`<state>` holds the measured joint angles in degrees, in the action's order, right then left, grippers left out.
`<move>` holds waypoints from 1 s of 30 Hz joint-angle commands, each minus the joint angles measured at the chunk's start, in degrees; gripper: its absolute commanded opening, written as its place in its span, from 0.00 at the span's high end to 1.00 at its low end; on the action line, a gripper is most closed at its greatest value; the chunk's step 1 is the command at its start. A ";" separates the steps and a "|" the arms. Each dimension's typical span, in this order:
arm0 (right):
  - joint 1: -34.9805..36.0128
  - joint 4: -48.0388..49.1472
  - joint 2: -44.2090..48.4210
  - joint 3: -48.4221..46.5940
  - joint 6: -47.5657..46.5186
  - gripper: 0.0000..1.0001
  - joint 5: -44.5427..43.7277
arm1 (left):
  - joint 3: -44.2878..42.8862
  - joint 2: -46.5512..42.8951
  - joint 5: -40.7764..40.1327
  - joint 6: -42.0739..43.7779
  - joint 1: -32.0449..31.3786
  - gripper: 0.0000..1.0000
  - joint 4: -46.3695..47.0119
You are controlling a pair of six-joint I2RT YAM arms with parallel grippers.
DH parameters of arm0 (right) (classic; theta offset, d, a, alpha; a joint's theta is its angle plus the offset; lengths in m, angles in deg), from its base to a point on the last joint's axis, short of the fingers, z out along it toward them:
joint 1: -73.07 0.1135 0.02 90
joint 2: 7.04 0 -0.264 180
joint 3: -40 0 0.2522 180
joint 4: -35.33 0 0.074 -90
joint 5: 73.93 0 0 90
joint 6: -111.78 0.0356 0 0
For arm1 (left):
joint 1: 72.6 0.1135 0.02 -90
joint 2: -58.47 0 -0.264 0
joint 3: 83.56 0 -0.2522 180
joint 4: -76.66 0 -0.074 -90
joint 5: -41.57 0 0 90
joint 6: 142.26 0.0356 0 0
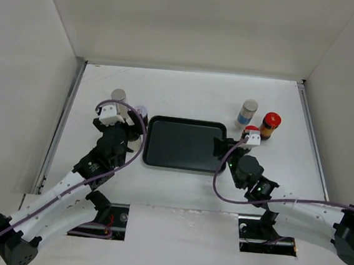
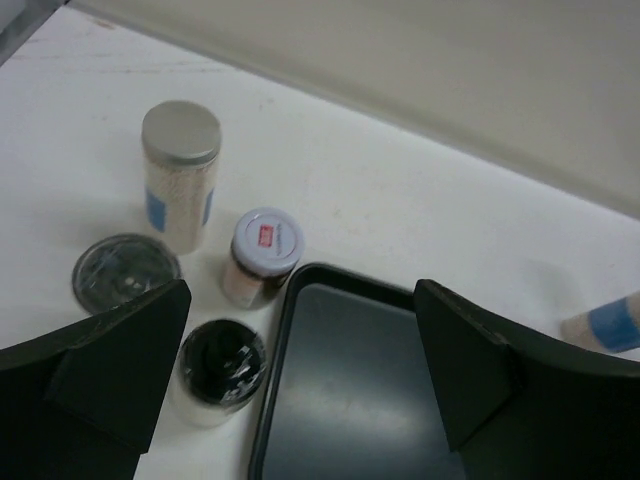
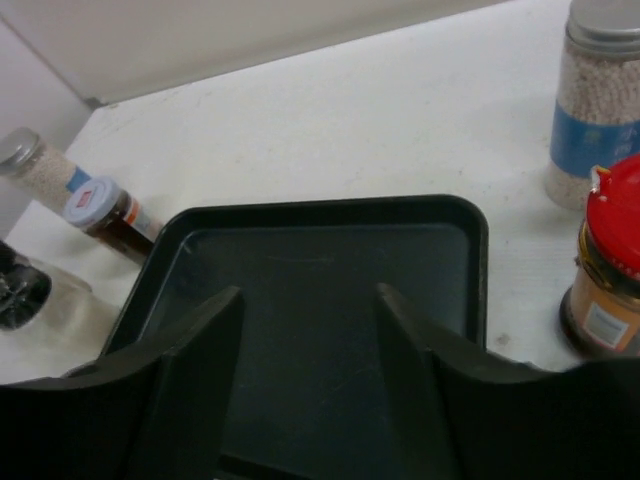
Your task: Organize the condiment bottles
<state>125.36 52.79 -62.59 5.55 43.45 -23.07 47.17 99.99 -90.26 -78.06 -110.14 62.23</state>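
Observation:
Left of the black tray stand a silver-capped condiment bottle and a white-capped brown one. In the left wrist view these are the blue-labelled jar and the white-capped jar, with a clear-lidded jar and a black-capped cream jar nearer. My left gripper is open wide over the tray's left rim, and the black-capped jar stands just inside its left finger. My right gripper is open over the tray, holding nothing. A blue-labelled jar and a red-capped jar stand to its right.
A second red-capped jar stands right of the silver-capped, blue-labelled one. White walls close in the table at the back and on both sides. Cables loop from both wrists, and the left arm hides the jars nearest it from above.

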 commanded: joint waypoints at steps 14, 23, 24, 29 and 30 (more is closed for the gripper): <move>1.01 3.41 -1.76 -0.84 0.83 0.11 5.82 | 10.72 3.73 -3.10 -3.12 -3.56 0.21 -4.10; 0.92 3.76 -1.93 -0.67 0.92 0.06 6.88 | 11.07 11.56 1.12 -1.71 2.51 0.21 3.12; 0.92 3.76 -1.93 -0.76 0.92 0.06 6.88 | 11.07 12.53 2.00 -1.36 3.04 0.21 4.35; 0.57 3.76 -2.81 -0.93 0.92 0.05 7.40 | 9.76 16.92 6.40 0.93 6.03 0.21 8.92; 0.66 3.76 -2.98 -1.02 0.92 0.05 7.58 | 9.67 17.54 6.75 1.19 6.21 0.21 9.80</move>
<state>126.02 53.31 -65.22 5.81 44.08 -16.84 58.29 116.69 -86.61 -78.74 -104.89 65.84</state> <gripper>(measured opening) 0.946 0.793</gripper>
